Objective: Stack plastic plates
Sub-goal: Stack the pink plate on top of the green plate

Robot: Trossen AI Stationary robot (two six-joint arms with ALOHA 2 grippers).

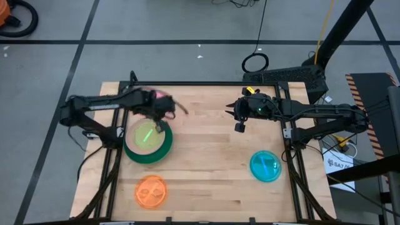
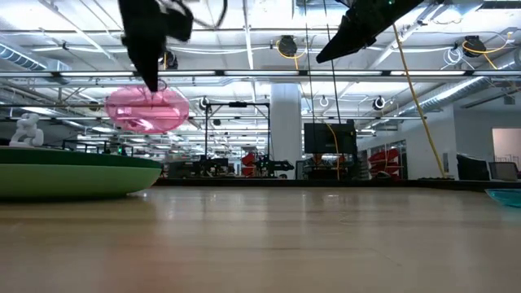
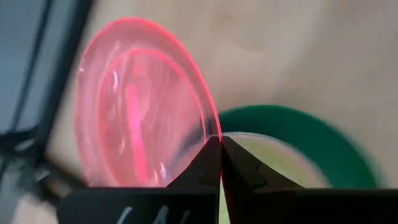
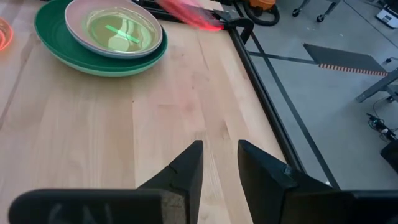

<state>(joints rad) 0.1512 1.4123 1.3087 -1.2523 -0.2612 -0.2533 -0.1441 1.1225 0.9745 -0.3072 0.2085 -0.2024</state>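
A translucent red-pink plate (image 3: 140, 106) hangs in the air, with my left gripper (image 3: 219, 142) shut on it; it also shows in the low view (image 2: 146, 108). Just beside it on the table stands a stack (image 1: 148, 142): a dark green plate at the bottom and a smaller pale plate with a lime glow (image 4: 115, 28) on top. An orange plate (image 1: 151, 190) lies near the front left and a blue plate (image 1: 265, 165) at the right. My right gripper (image 4: 221, 155) hovers open over the table's far right part (image 1: 237, 119). My left gripper pinches the red-pink plate's rim (image 3: 214, 127) between its two fingers. The fingers come from above, pointing steeply down. The plate hangs tilted below the fingertips (image 2: 153, 83), lifted clear of the table and of the stack.
Bare wood lies in the table's middle (image 1: 206, 156). A black frame rail (image 4: 261, 81) runs along the table's edge, with grey floor beyond it. The blue plate's rim (image 2: 505, 195) shows at the right in the low view.
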